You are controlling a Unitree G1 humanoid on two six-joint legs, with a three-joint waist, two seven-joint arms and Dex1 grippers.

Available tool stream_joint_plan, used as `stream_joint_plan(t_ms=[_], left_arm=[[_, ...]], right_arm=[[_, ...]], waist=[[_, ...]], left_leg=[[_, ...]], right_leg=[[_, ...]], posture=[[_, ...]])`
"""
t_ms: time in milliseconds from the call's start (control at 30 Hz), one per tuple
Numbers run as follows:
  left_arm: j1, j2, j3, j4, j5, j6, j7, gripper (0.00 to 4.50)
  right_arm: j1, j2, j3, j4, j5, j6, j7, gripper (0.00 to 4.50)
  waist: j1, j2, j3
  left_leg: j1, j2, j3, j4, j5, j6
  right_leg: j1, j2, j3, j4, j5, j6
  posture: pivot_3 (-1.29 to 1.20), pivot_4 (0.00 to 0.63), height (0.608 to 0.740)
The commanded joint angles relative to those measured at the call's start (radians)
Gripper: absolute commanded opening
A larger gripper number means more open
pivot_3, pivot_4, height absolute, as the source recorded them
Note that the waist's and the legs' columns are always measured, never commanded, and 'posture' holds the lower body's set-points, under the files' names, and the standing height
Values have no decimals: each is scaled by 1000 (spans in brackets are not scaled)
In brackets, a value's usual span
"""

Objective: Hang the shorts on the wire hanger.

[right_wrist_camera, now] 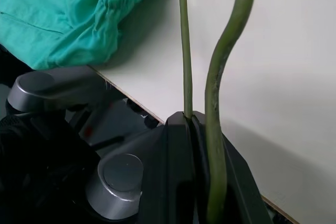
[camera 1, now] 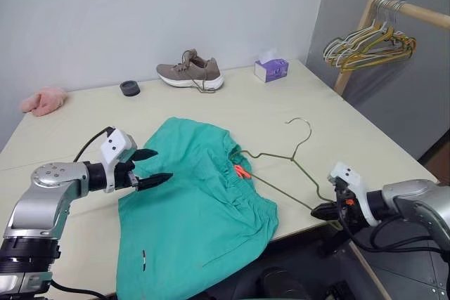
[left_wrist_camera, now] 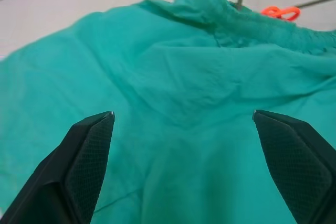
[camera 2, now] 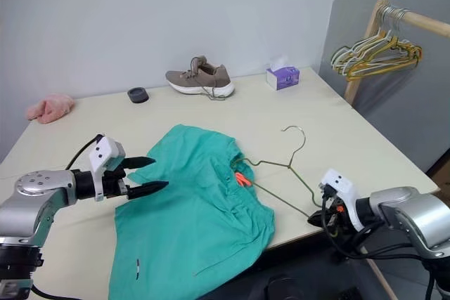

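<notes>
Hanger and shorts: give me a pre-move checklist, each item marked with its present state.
1. Right end effector shut on the hanger corner: ok.
2. Left end effector open, above the shorts: ok.
3. Left end effector gripping cloth: not ok, nothing held.
4. Hanger's far end threaded into the waistband: cannot tell; the wire meets the cloth near the orange tag.
5. Shorts fully on the table: not ok, the near part hangs over the edge.

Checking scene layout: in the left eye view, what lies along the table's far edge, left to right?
Pink fluffy cloth → small dark round object → shoe → purple tissue box.
</notes>
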Motion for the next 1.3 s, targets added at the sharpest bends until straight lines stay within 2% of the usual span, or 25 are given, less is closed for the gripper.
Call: stream_joint_plan(t_ms=[33,233,400,533,767,933,1033,1167,1300], left_arm=[[-9,12,35,2,7,-32,13,4461],[2,10,32,-4,7,-40,19,4461],[-6,7,25,4,9,-48,25,4461],[-18,-1,24,16,12,-58,37,4461],[-29,-21,43,21,9,-66,73,4461],[-27,-25,45,22,9,-73,84,4461],[-29,-30,48,24,8,-76,90,4461],[-28,-37,57,25,6,-77,109,4461],[-32,-51,76,33,-9,-67,131,4461]], right_arm=[[-24,-4,-8,18,5,14,-34,0],[-81,30,-4,100,34,83,-65,0],[-184,78,-3,150,95,185,-59,0],[-264,136,26,205,131,262,-64,0],[-299,239,51,251,127,308,-137,0],[-366,387,-50,348,107,384,-249,0],[-407,440,-105,385,107,391,-296,0],[-424,431,-112,364,119,368,-306,0],[-426,357,-33,287,96,227,-266,0]], waist=[[3,0,0],[7,0,0],[7,0,0],[10,0,0],[23,0,0],[23,1,0],[24,1,0],[26,1,0],[24,1,0]], left_leg=[[0,0,0,0,0,0],[0,0,0,0,0,0],[0,0,0,0,0,0],[0,0,0,0,0,0],[0,0,0,0,0,0],[0,0,0,1,0,0],[-1,0,0,1,0,0],[-2,0,-1,1,0,0],[-2,-1,0,1,0,0]], right_leg=[[0,0,0,0,0,0],[0,0,0,0,0,0],[0,0,0,0,0,0],[0,0,0,0,0,0],[-1,0,0,0,0,0],[-1,0,0,1,1,0],[-2,0,1,1,1,0],[-3,0,0,1,3,-3],[-3,0,1,1,3,-2]], posture=[[-276,0,740],[-272,0,740],[-273,0,740],[-267,0,740],[-257,0,740],[-253,0,740],[-253,0,740],[-249,0,740],[-250,0,740]])
